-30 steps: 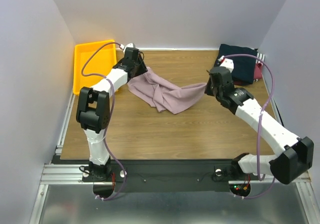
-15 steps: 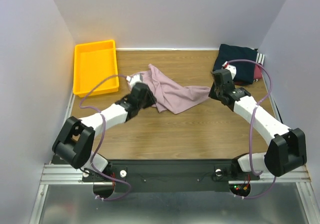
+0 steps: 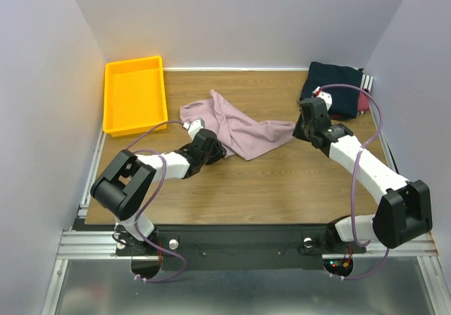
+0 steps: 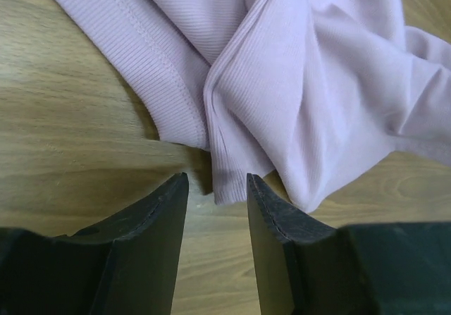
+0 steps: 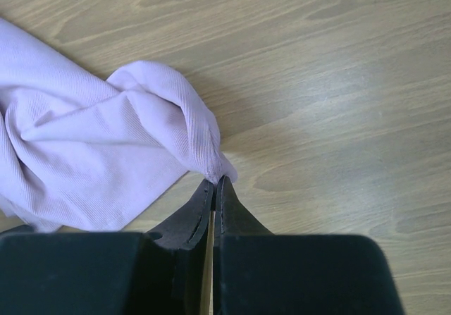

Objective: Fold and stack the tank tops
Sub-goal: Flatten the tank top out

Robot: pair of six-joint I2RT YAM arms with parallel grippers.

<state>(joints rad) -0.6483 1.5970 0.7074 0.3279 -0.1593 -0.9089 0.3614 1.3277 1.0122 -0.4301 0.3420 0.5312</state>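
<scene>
Pink top (image 3: 236, 125) crumpled on the tabletop (image 3: 282, 181), nearer the far edge. Our right gripper (image 5: 215, 182) is clamped on its right end; our left gripper (image 4: 215, 188), jaws apart, faces its near hem. We judge flattening underway: next, pinch that hem.

Dusty pink tank top (image 3: 239, 128): plain, fine ribbed knit, paler lilac-pink in wrist views. Folded top (image 3: 332, 82): dark navy, white stripes at far-right edge. Maroon top (image 3: 364, 102): solid colour. Tray (image 3: 134, 93): bright yellow-orange. Table (image 3: 275, 181): light brown wood grain. Left arm (image 3: 165, 163), right arm (image 3: 366, 163): white links, black joints. Left gripper (image 4: 215, 181), right gripper (image 5: 215, 182): black.
</scene>
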